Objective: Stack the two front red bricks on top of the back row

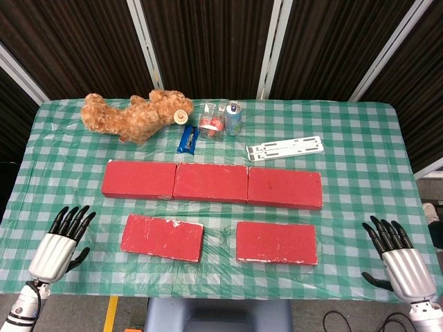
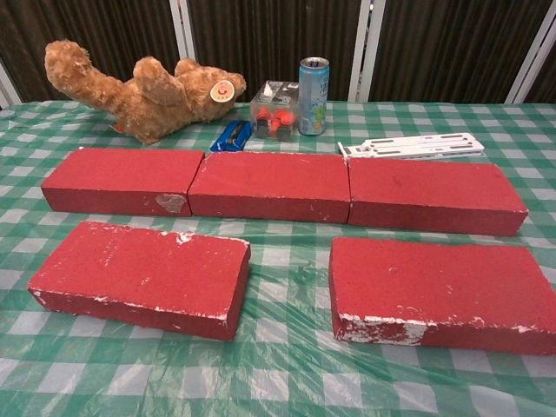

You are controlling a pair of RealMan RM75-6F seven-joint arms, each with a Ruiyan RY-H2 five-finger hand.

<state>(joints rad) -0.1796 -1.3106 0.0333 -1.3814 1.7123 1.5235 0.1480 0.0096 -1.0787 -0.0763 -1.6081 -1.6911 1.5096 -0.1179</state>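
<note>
Three red bricks form the back row [image 1: 212, 183] [image 2: 271, 186], laid end to end across the table. In front lie two separate red bricks: the front left brick [image 1: 163, 237] [image 2: 143, 275], slightly skewed, and the front right brick [image 1: 277, 243] [image 2: 445, 292]. My left hand [image 1: 62, 242] hovers at the table's near left edge, fingers spread, holding nothing, well left of the front left brick. Over at the near right edge my right hand [image 1: 396, 254] is also spread and empty. Neither hand shows in the chest view.
Behind the back row lie a brown teddy bear [image 1: 135, 115] [image 2: 143, 92], a blue packet [image 1: 187, 139], a small clear box [image 1: 212, 123], a drink can [image 1: 233, 117] [image 2: 313, 95] and a white strip [image 1: 286, 148]. A green checked cloth [image 1: 360, 173] covers the table.
</note>
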